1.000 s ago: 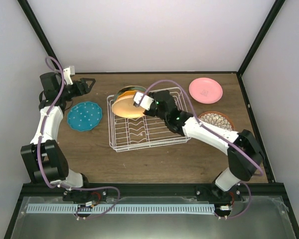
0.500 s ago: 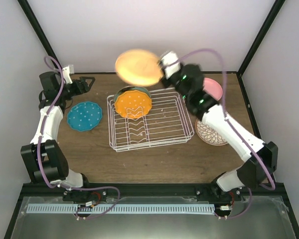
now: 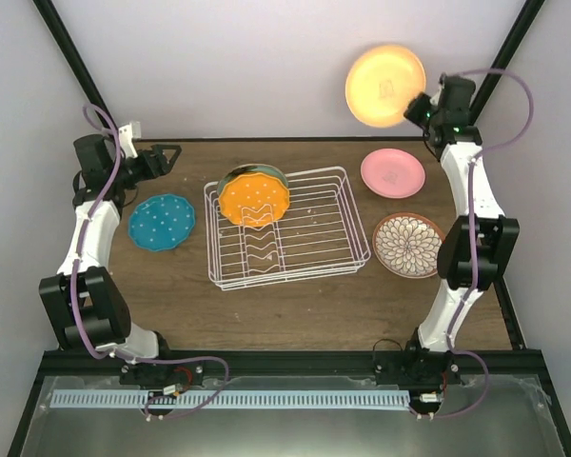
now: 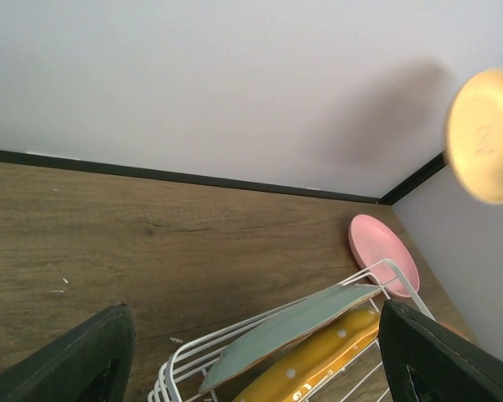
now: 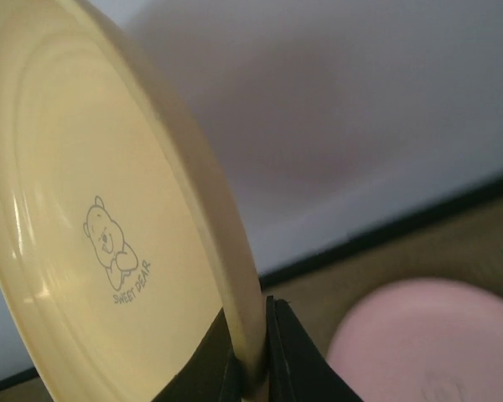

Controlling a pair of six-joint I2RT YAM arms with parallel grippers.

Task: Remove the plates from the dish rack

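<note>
Right jaws on yellow plate [image 3: 385, 86], pink plate [image 3: 392, 172] below

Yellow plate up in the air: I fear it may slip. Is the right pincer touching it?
Touching. The right wrist view shows the right pincer shut on the yellow plate, its fingers pressed against both faces of the rim.

**Wooden table carrying a rack and three plates**

The brown wooden table [image 3: 295, 309] is bearing a white wire dish rack [image 3: 314, 233] at its middle. A white-dotted teal plate [image 3: 162, 222] is lying flat to its left. A pink plate [image 3: 392, 172] is resting far right, and a brown-floral white plate [image 3: 408, 245] is sitting nearer.
</note>
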